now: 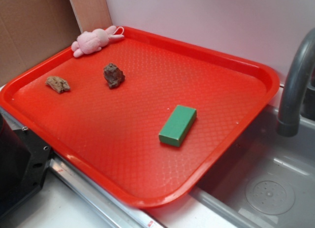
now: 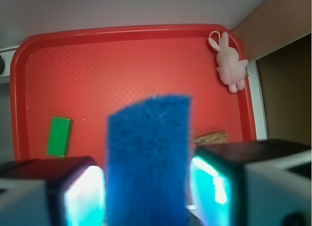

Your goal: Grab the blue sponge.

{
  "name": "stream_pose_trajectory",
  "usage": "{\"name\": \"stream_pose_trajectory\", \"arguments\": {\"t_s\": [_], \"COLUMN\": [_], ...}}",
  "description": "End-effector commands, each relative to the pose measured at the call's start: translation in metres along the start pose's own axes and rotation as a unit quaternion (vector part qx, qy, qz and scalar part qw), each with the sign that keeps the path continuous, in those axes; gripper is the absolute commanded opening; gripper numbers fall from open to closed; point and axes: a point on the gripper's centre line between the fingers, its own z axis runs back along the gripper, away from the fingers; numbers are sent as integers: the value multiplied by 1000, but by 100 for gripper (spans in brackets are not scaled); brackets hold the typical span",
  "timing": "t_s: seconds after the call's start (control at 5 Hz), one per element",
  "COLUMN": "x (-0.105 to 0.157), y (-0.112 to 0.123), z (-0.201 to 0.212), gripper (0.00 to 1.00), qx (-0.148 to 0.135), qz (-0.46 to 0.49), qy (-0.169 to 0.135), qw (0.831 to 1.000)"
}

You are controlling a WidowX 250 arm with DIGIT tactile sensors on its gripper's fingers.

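Blue sponge (image 2: pixel 148 160) clamped in tool (image 2: pixel 147 192), above red tray (image 2: pixel 122 55)

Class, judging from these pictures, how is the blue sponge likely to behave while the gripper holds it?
The blue sponge has a fuzzy, porous-looking surface, so it is probably soft and will squash between the fingers. It looks light for its size. Its rough texture likely grips rather than slips.

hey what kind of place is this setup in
Probably a toy kitchen counter: a grey faucet curves over a sink with a drain, and beside it sits a red tray holding small items like a pink plush bunny.
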Motion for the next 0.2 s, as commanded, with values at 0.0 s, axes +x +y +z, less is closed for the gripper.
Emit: {"name": "stream_pose_trajectory", "arguments": {"t_s": [0.0], "x": [-14], "y": [3], "z": [8], "gripper": [100], "qx": [-5], "qz": [4], "qy": [-16], "qw": [1000]}}
